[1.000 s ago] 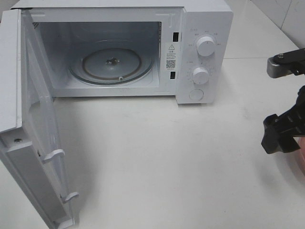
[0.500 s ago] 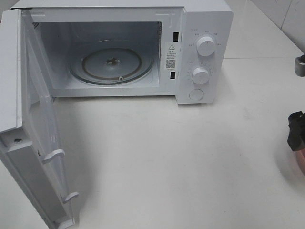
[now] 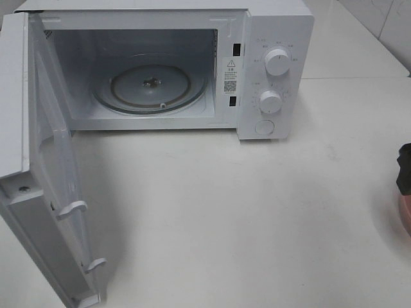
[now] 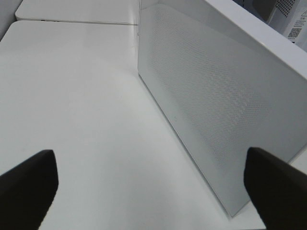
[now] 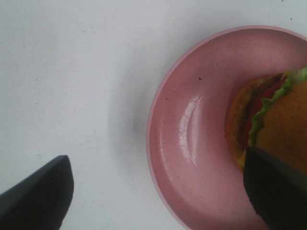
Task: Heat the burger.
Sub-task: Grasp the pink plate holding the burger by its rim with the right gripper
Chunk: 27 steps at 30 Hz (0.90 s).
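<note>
Partly under right fingers [image 5: 276, 189], the burger [image 5: 285, 122]

White microwave [image 3: 282, 38], fine dotted mesh on door [image 4: 206, 96]; white table [image 3: 225, 212]; glossy pink plate [image 5: 192, 143]; burger [image 5: 288, 124] golden-brown, green, red.

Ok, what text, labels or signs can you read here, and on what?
No words or numbers are legible.
The sticker on the microwave frame: warning triangle and QR code; print too small.
Marks around the upper knob and lower knob: blurred.
A label past the door, left wrist view: QR-like pattern, unreadable.
</note>
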Each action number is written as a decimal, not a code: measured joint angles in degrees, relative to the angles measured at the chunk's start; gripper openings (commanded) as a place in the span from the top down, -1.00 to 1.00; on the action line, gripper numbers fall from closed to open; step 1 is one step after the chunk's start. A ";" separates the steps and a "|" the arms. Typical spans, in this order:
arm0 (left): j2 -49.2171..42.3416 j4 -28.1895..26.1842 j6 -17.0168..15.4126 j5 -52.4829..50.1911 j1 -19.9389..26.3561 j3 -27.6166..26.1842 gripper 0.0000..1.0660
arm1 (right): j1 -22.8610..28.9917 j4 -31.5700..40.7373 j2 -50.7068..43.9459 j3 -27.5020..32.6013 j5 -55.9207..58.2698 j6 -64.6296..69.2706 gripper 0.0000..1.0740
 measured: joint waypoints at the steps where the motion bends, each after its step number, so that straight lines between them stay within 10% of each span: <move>1: 0.00 0.00 0.00 0.00 0.00 0.00 -0.83 | 0.00 0.00 0.74 0.00 -0.11 0.11 -0.68; 27: 0.00 0.00 0.00 0.00 0.00 0.00 -0.83 | 0.00 -0.23 21.66 -0.06 -10.14 2.12 -0.61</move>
